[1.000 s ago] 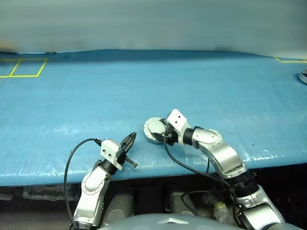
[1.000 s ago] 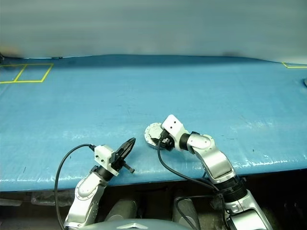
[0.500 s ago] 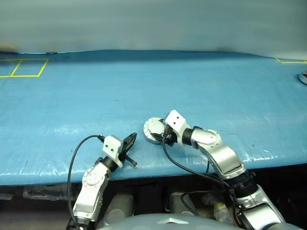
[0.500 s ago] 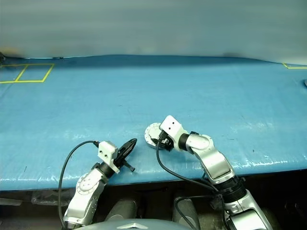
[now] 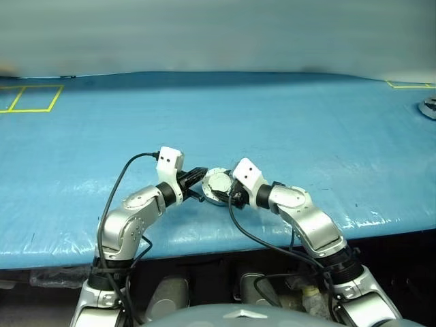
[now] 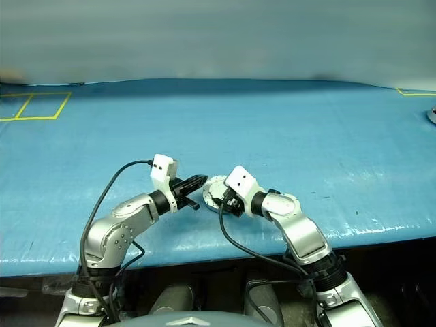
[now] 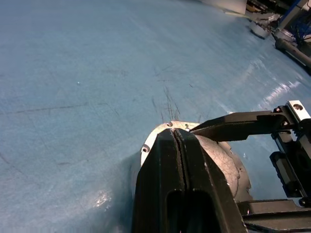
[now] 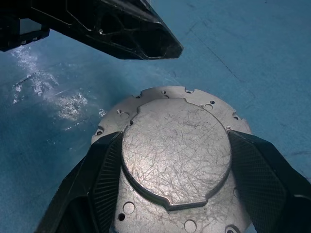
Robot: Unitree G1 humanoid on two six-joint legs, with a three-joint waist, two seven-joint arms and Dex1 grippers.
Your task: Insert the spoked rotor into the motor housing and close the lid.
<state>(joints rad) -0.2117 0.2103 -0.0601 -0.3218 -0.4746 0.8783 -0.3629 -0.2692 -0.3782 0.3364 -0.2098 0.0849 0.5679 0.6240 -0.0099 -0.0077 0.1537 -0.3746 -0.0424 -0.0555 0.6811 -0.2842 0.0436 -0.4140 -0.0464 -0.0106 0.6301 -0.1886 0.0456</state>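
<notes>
On a blue table cover (image 5: 286,122), two robot arms meet at a small metal part near the table's near edge. Far left, a yellow taped square (image 5: 27,99) marks the far corner of the surface. The left gripper (image 5: 197,175) reaches in from the left with its two black fingers pressed flat together, holding nothing; in the left wrist view the closed fingers (image 7: 180,160) point at the left rim of the motor housing (image 7: 155,141), their tips just above it, though whether they touch it cannot be told. The housing sits at centre with the lid (image 8: 176,148) down over it, its scratched grey outer face and raised middle turned upward, so the rotor is not to be seen. From the right, the right gripper (image 5: 230,193) holds the housing, its fingers spread wide and set against opposite sides of the round body (image 8: 170,104). Far right, a small round object (image 5: 429,107) lies at the table's edge, too cropped to identify.
</notes>
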